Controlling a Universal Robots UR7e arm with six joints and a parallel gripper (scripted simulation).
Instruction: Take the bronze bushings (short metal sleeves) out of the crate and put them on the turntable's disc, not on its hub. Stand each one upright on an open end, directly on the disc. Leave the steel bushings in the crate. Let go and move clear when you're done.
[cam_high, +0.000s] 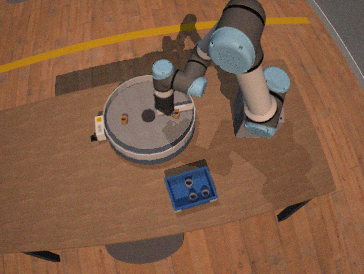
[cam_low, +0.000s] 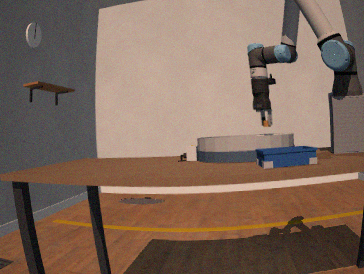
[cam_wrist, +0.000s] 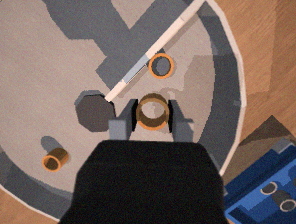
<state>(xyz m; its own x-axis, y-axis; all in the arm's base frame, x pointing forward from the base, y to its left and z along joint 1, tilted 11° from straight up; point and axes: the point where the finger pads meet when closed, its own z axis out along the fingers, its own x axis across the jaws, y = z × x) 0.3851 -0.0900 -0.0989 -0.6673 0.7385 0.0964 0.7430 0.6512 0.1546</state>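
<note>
The black two-finger gripper (cam_high: 164, 112) (cam_low: 266, 121) (cam_wrist: 152, 109), its fingers hidden from the top, clamps an orange-bronze cylindrical metal bushing (cam_low: 266, 123) (cam_wrist: 152, 125), jaws partly open.

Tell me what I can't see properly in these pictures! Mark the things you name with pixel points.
- The two bronze bushings standing on the disc (cam_high: 116, 102) (cam_wrist: 30, 80): exterior view, hidden behind the turntable's rim (cam_low: 240, 142).
- Insides of the blue crate (cam_high: 180, 192): exterior view, hidden by its wall.
- The whole crate: wrist view, cut off by the edge.
- Clock (cam_low: 34, 35) numbers: exterior view, too small.
</note>
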